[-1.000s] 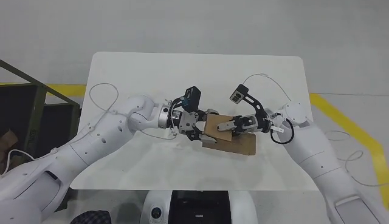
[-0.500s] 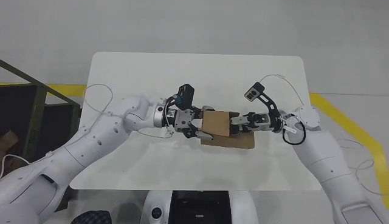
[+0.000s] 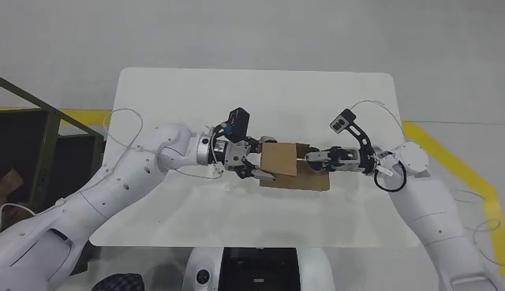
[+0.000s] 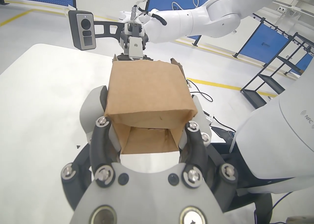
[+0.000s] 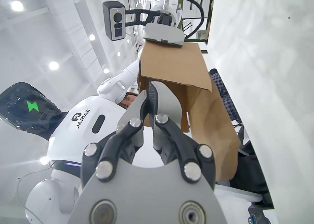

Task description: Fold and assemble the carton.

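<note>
Left gripper (image 4: 149, 112) fingers (image 4: 87, 112) clamped on both sides of the carton (image 4: 147, 92) at its open end, centre-frame in left wrist view. Right gripper (image 5: 148, 87) fingers (image 5: 137, 107) pressed tight together, tips at carton's other edge; can't tell if card's pinched btwn them. Top view: carton mid-frame over the white table (image 3: 237, 94), one gripper at each end.

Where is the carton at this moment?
In the top view the carton is near the middle of the table, between the left end effector, which clasps one end, and the right end effector at its other end.
</note>
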